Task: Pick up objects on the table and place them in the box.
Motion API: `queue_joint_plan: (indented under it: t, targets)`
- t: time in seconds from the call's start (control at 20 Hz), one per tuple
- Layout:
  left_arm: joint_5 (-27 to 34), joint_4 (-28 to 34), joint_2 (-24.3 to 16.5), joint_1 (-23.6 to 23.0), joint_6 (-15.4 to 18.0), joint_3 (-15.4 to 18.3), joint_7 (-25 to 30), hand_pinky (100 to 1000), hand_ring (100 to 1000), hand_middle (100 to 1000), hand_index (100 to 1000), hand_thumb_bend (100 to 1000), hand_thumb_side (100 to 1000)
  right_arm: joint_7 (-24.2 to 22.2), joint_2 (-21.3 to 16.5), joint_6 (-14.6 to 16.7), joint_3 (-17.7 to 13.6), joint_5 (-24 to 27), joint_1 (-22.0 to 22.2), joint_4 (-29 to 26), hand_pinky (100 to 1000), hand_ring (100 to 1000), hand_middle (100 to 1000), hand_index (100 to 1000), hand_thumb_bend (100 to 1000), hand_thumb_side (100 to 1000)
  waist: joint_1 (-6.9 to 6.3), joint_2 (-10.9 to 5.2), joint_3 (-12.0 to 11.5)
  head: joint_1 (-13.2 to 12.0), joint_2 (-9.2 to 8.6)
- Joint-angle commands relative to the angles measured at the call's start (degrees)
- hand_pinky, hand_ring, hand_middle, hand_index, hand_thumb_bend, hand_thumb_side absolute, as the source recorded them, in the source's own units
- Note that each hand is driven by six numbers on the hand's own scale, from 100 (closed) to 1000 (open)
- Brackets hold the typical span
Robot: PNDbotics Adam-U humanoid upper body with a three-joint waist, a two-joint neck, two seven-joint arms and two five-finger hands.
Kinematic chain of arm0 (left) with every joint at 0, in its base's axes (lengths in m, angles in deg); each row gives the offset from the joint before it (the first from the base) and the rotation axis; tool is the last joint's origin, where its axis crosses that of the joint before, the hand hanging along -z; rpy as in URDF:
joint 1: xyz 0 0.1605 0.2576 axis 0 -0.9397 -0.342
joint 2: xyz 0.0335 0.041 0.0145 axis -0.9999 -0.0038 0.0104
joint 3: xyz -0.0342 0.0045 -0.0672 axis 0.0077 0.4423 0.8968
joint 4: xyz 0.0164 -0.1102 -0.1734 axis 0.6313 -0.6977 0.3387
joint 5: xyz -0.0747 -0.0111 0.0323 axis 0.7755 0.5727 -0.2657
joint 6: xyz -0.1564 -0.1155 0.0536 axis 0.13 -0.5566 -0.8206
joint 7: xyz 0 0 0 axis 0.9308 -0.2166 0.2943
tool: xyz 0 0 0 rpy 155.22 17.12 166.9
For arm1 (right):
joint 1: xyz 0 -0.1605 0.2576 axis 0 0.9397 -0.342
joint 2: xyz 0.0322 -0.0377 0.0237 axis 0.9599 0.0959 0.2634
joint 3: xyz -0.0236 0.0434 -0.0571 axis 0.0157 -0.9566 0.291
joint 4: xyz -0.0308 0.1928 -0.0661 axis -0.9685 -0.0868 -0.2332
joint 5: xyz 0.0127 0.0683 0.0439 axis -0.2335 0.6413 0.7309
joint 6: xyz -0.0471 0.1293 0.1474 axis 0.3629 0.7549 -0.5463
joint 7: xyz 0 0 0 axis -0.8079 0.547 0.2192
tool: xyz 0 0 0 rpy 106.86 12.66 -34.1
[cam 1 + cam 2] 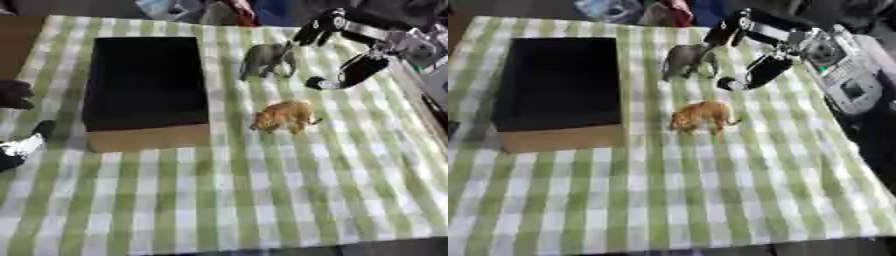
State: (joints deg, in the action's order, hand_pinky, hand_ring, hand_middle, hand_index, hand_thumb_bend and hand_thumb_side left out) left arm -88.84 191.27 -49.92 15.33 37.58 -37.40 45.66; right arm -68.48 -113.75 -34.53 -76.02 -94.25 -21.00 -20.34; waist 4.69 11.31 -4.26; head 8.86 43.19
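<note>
A grey elephant figure [268, 59] stands upper centre on the checked tabletop [262, 200], an orange animal figure [283, 116] below it. The dark box [146, 85] sits left. The right hand [350, 52] hovers just right of the elephant, fingers [308, 34] spread apart. The left hand [19, 145] rests at the left edge; I cannot tell how its fingers stand.

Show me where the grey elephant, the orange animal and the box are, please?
grey elephant [267, 59]: left eye view, on its body.
orange animal [282, 115]: left eye view, on its flank.
box [149, 137]: left eye view, on its tan near wall.
</note>
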Motion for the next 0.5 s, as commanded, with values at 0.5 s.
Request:
queue_joint_plan:
  t: [0.5]
  targets:
    - [0.17, 0.77, -0.97, 0.50, 0.04, 0.37, 0.17, 702, 613, 616, 733, 428, 100, -5.06, -1.51, 0.38, 1.30, 2.59, -0.29, 0.55, 709, 752, 675, 816, 468, 100, -0.19, -0.98, 0.11, 1.67, -1.07]
